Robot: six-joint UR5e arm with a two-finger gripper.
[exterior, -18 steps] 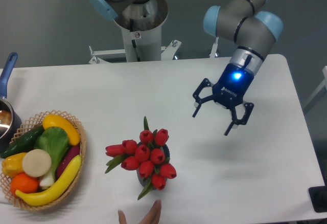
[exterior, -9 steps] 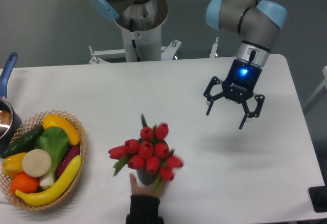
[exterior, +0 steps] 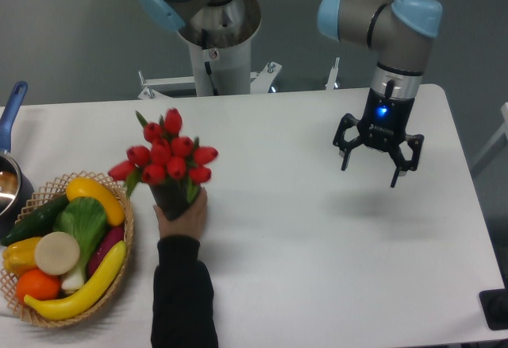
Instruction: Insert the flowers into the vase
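Observation:
The flowers [exterior: 165, 154], a bunch of red tulips with green leaves, stand in the dark vase [exterior: 171, 199] left of the table's middle. A person's hand [exterior: 182, 219] in a black sleeve grips the vase from below. My gripper [exterior: 371, 164] hangs open over the right part of the table, far from the flowers, with nothing between its fingers. Its blue light is on.
A wicker basket [exterior: 125, 245] of fruit and vegetables sits at the front left. A blue-handled pot [exterior: 11, 161] pokes in at the left edge. The arm's base column [exterior: 213, 42] stands behind the table's far edge. A black object [exterior: 496, 308] lies at the right front corner.
The hand took hold of the vase with the flowers and moved it up and left, toward the basket. My gripper swung right and turned, staying open.

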